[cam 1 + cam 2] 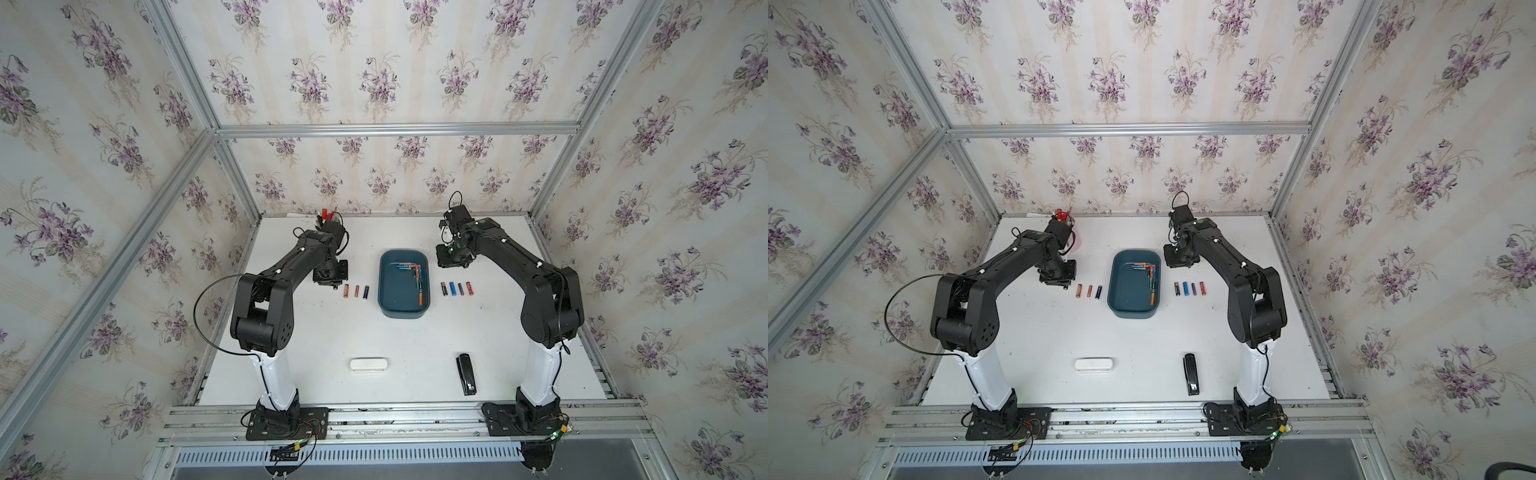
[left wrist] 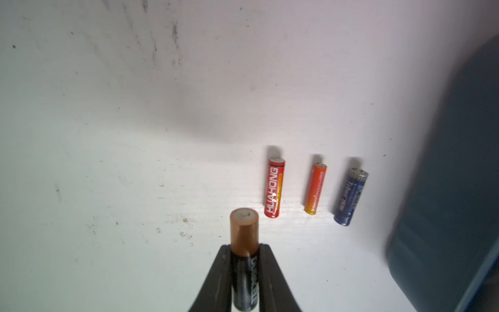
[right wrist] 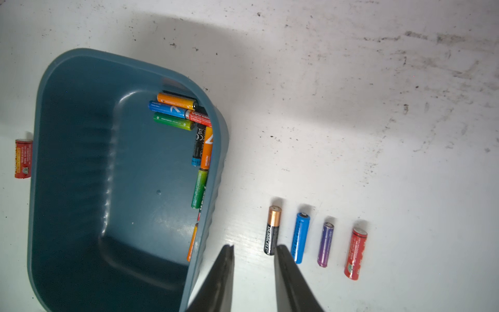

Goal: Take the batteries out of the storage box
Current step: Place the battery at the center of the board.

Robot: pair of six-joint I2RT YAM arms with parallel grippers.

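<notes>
1. The left tool (image 2: 244,247) is closed on a copper-topped black cylindrical battery (image 2: 243,229), its copper end jutting past the tips, over the white desk (image 2: 108,162)
2. Just ahead lie three in a parallel row: a red cylindrical battery (image 2: 275,187), a slim orange battery (image 2: 315,188) and a dark blue battery (image 2: 350,195), the blue one nearest the dark teal-blue plastic storage box (image 2: 453,189)
3. The held battery's long axis runs the same way as the row's, so the next move looks like a plain lowering beside the red one, on its side away from the box, with no wrist turn
4. The box (image 1: 397,291) stands mid-desk between the arms; the batteries left inside (image 3: 175,109) hug its wall on the right arm's side, so that arm is nearer them
5. The right tool (image 3: 254,247) hangs partly open and empty just outside that wall
</notes>
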